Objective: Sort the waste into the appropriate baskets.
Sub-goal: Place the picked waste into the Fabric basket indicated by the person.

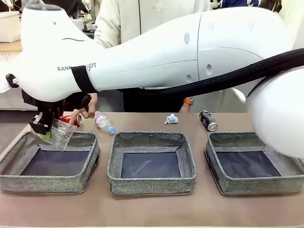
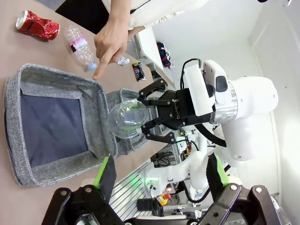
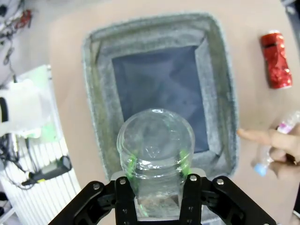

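Your right end effector [image 1: 45, 126] grips a clear cup [image 1: 61, 134] over the left basket [image 1: 47, 183]; left end effector [image 2: 159, 173] is wide open. Nothing binned yet: red can [image 3: 275, 58], labelled bottle [image 1: 103, 122], paper wad [image 1: 171, 118] and black can [image 1: 208, 120] sit on the surface [image 1: 152, 209].

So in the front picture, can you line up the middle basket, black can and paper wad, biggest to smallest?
1. middle basket, by far.
2. black can.
3. paper wad, a little smaller than the can; both lie about equally far back.
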Tool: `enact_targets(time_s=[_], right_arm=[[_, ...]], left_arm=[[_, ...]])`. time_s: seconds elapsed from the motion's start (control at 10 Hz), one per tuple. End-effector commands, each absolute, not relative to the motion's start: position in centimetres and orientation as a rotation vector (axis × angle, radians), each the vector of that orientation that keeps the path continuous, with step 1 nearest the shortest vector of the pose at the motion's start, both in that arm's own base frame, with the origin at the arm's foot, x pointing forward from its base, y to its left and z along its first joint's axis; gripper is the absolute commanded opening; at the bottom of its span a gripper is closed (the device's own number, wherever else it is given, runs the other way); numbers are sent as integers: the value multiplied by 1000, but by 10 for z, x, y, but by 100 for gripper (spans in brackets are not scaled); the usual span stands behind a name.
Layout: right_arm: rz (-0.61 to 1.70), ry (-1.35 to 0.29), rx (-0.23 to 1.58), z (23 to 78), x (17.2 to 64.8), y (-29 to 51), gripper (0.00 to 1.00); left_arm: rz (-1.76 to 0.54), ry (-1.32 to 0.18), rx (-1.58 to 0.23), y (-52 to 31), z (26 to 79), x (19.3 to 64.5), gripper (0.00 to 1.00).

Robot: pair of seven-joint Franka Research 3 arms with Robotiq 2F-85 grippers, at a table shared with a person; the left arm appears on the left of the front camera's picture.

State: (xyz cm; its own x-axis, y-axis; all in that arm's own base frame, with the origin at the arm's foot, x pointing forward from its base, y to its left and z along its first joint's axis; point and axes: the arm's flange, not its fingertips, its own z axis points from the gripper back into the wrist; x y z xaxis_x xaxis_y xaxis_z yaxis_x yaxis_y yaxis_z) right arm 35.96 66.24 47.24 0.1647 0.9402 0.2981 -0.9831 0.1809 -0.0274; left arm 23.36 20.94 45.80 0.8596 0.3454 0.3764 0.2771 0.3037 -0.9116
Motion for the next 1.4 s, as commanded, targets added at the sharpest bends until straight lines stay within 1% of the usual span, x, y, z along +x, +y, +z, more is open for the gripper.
enact_targets(time_s=[0.0, 0.1, 0.2, 0.3, 1.0, 1.1, 1.2, 1.3], right_arm=[[1408, -262, 203, 478, 364, 665, 38], [1420, -256, 202, 477, 363, 665, 83], [1424, -255, 201, 477, 364, 665, 98], [1425, -251, 200, 477, 364, 665, 100], [1425, -227, 214, 475, 366, 662, 100], [1402, -223, 242, 479, 367, 653, 100], [1274, -219, 286, 490, 367, 626, 100], [1038, -261, 408, 512, 355, 564, 100]], left_arm=[[32, -595, -1291, 209, 459, 234, 100], [32, -595, -1291, 209, 459, 234, 100], [32, -595, -1291, 209, 459, 234, 100], [32, -595, -1291, 209, 459, 234, 100], [32, -595, -1291, 209, 459, 234, 100], [32, -595, -1291, 209, 459, 234, 100], [32, -595, -1291, 209, 459, 234, 100], [32, -595, -1291, 209, 459, 234, 100]])
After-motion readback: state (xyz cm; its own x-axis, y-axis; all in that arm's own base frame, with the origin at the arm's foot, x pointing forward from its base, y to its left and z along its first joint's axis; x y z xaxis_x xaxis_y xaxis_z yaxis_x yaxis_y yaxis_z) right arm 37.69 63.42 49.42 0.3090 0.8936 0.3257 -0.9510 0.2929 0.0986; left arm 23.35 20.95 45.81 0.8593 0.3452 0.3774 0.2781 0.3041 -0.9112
